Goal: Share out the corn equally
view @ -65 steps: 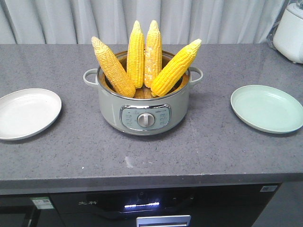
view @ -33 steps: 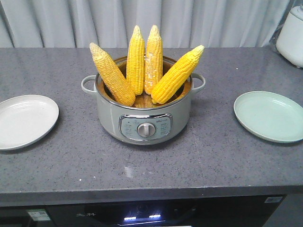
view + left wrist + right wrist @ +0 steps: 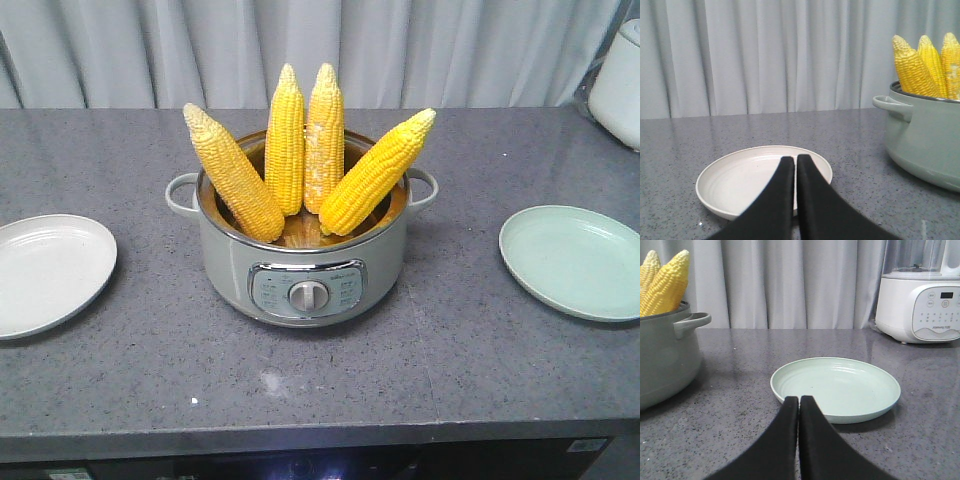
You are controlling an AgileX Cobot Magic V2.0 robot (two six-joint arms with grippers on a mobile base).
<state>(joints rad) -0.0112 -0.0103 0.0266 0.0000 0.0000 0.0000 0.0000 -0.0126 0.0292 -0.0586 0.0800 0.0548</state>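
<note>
Both jaws are clenched on nothing: the left gripper point(image 3: 795, 159) sits low before the glossy white plate point(image 3: 740, 175), the right gripper point(image 3: 799, 399) before the pale green plate point(image 3: 840, 385). Nothing is shared out yet. All four knobbly, tapered corn cobs point(image 3: 285, 140) stand tips-up in the smooth round pot point(image 3: 230, 260) between the plates. Next, I judge, one gripper must open and reach a cob.
</note>
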